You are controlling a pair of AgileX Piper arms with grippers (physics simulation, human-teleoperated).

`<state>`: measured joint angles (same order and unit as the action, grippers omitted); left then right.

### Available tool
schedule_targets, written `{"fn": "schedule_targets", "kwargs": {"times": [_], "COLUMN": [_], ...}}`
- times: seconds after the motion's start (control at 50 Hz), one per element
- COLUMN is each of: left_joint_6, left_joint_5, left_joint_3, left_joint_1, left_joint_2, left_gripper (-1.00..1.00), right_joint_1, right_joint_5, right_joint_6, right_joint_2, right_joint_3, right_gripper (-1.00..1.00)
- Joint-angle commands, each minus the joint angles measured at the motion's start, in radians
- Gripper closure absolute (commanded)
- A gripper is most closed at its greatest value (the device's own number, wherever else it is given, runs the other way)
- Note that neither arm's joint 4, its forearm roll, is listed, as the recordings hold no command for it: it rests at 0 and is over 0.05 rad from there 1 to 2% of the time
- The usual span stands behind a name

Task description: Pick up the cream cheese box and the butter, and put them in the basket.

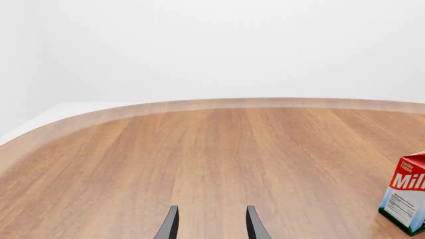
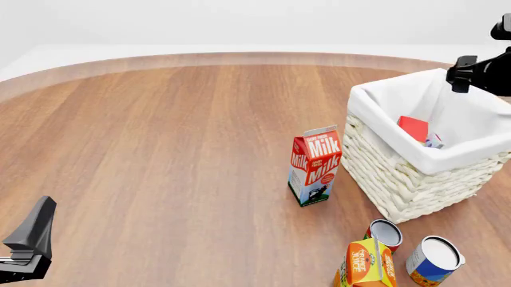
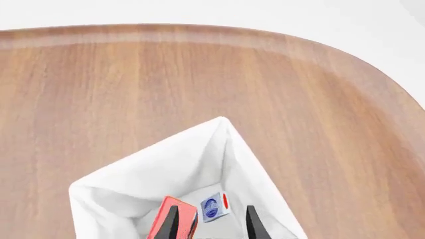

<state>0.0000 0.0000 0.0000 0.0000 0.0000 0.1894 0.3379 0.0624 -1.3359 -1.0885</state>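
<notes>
In the left wrist view, nearest the lens, the two dark fingertips of the left gripper (image 1: 209, 224) stand apart with nothing between them, over bare wooden table (image 1: 199, 164). Off to one side, well clear of the fingers, the milk carton (image 1: 406, 194) stands upright at the picture's edge.

In the front view, the closest things are the orange juice carton (image 2: 365, 263) and two cans, a red-walled can (image 2: 385, 234) and a blue-and-white can (image 2: 432, 260), clustered at the near right. Just beyond them sits the basket (image 2: 403, 173), with the milk carton (image 2: 315, 165) upright just beside its left wall. Inside the basket, the butter (image 2: 413, 128) lies against the lining and the cream cheese box (image 2: 434, 142) lies just beside it, toward the right. The right gripper (image 2: 461, 76) hangs above the basket's far rim, clear of both boxes; from here I cannot tell how its jaws stand. The left arm (image 2: 28, 242) shows only as a dark part at the near left corner, far from the basket.

In the right wrist view, the right gripper (image 3: 211, 224) has its fingers parted and empty, pointing down into the basket (image 3: 166, 164). The butter (image 3: 169, 219) lies on the lining partly behind one finger, and the cream cheese box (image 3: 212, 206) lies between the two fingers, farther down.
</notes>
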Motion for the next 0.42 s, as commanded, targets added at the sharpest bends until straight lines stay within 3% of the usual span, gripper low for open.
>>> {"fn": "schedule_targets", "kwargs": {"times": [0.02,0.18,0.42], "left_joint_6": [0.000,0.000,0.000], "left_joint_5": [0.000,0.000,0.000], "left_joint_3": [0.000,0.000,0.000], "left_joint_1": [0.000,0.000,0.000], "left_joint_2": [0.000,0.000,0.000], "left_gripper": [-1.00,-1.00,-1.00], "right_joint_1": [-0.054,-0.133,-0.331], "right_joint_5": [0.040,0.094,0.162], "right_joint_6": [0.011,0.026,0.072], "right_joint_2": [0.059,0.114,0.173], "right_joint_3": [-0.008,-0.043,-0.111], "right_gripper": [-1.00,-1.00,-1.00]}}
